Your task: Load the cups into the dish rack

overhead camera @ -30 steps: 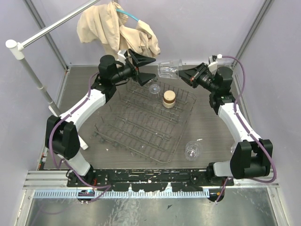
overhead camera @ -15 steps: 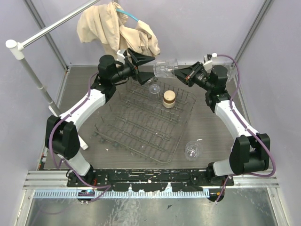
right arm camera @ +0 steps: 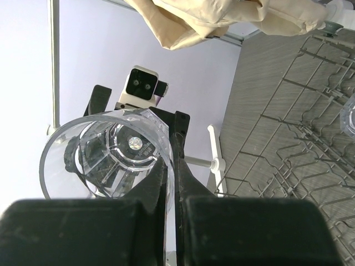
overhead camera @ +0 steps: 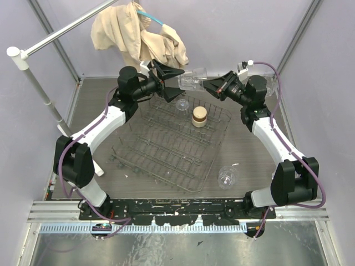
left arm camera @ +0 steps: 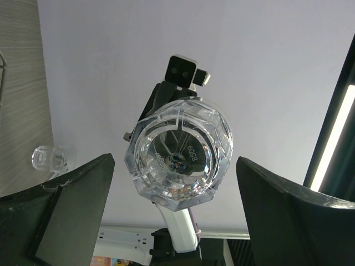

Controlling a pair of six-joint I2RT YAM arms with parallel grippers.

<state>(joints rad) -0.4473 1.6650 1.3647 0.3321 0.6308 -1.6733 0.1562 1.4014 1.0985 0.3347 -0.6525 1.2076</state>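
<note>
Now | cup [overhead camera: 192, 82]: clear faceted tumbler, aloft over worktop's [overhead camera: 249, 160] far edge, above rack's [overhead camera: 166, 149] far rim | axis: level, base toward left claw [overhead camera: 181, 81], mouth toward right | right claw [overhead camera: 208, 86]: pinched on rim wall | left claw: spread wide, base between fingers, not touching | judged: handover to left.

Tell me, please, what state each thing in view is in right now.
held clear cup, sideways in mid-air, rim pinched
right gripper, shut on the held clear cup
left gripper, open, fingers flanking the cup's base without touching
tan cup, standing in the dish rack
second clear cup, inside the rack
third clear cup, on the table outside the rack
</note>
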